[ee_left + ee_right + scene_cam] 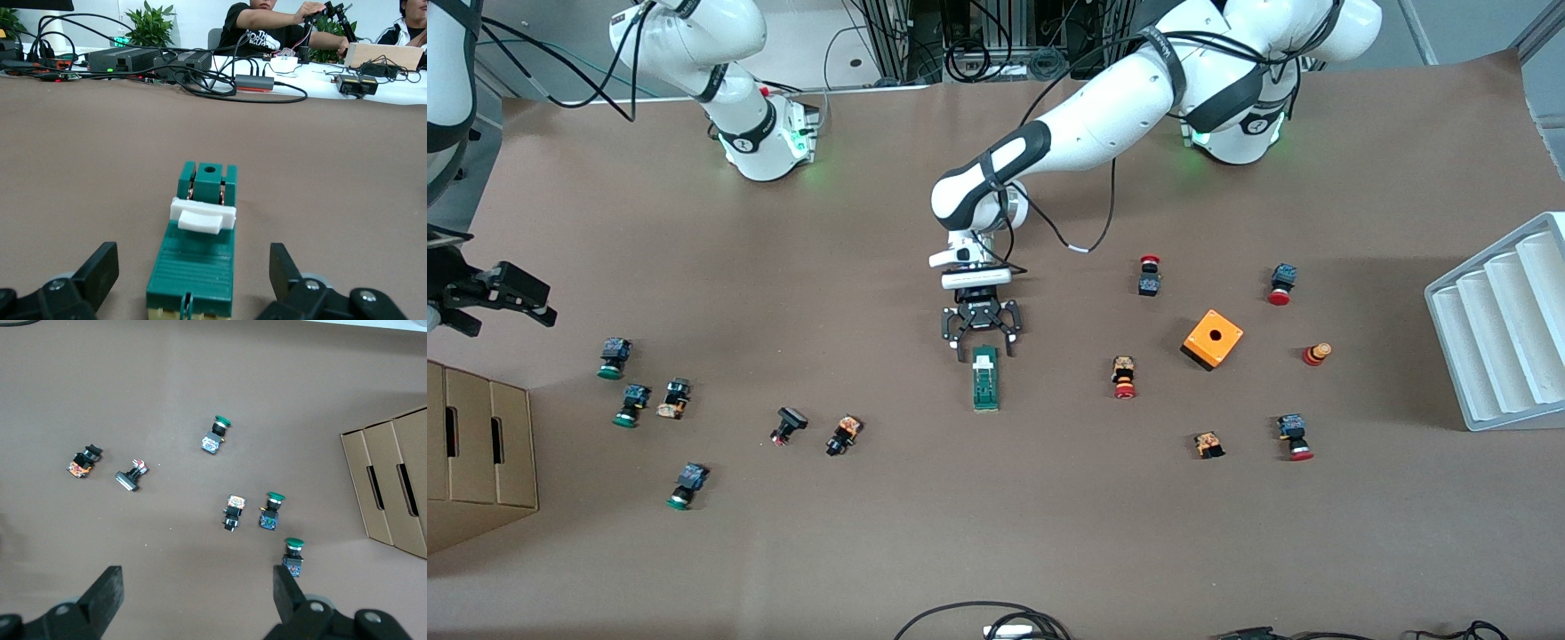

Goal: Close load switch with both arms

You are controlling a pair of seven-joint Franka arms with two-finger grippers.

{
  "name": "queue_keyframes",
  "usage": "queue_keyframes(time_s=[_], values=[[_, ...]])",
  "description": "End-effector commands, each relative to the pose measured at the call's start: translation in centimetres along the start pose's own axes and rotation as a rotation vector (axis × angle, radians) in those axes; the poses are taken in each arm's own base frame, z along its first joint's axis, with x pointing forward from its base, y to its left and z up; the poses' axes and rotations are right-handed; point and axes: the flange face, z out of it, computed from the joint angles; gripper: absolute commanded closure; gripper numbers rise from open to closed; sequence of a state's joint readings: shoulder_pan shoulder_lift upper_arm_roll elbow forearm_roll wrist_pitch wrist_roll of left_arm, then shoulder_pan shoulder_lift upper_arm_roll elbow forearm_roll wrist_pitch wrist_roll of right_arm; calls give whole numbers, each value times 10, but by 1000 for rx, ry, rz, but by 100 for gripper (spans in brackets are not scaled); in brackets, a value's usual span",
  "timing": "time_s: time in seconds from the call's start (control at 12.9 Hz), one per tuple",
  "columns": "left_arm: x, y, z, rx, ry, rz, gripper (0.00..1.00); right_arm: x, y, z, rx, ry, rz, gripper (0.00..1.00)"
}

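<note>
Brown paper covers the counter [996,533], where the load switch [984,378] is laid near the middle, its white tab toward the robots' bases. The left hand [979,336] is held low just beside that end, fingers [100,270] spread apart and touching nothing. The right hand [503,293] is kept waiting, fingers apart, above green-capped push buttons [269,511] at the right arm's end.

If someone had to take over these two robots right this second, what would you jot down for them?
Left claw: open, low over the table at the end of the load switch that points toward the robots, one finger on each side of that end, not gripping.
Right claw: open, waiting high above the table's edge at the right arm's end.
Load switch: mid-table, white tab near the left claw.
Done: the approach only.
Left: closing the switch with both arms.
</note>
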State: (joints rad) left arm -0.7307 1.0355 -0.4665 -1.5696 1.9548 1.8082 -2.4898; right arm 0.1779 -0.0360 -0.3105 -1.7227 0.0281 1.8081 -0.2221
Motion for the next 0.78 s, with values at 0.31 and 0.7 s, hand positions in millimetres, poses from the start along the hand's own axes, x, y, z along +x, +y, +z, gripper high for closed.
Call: queue_keyframes(time_s=[0.31,0.7], values=[[-5,8,7,18,33,6,0,3,1,-5,-23,9,-8,0],[-6,8,7,20,31,28,0,3,1,-5,-23,9,-8,0]])
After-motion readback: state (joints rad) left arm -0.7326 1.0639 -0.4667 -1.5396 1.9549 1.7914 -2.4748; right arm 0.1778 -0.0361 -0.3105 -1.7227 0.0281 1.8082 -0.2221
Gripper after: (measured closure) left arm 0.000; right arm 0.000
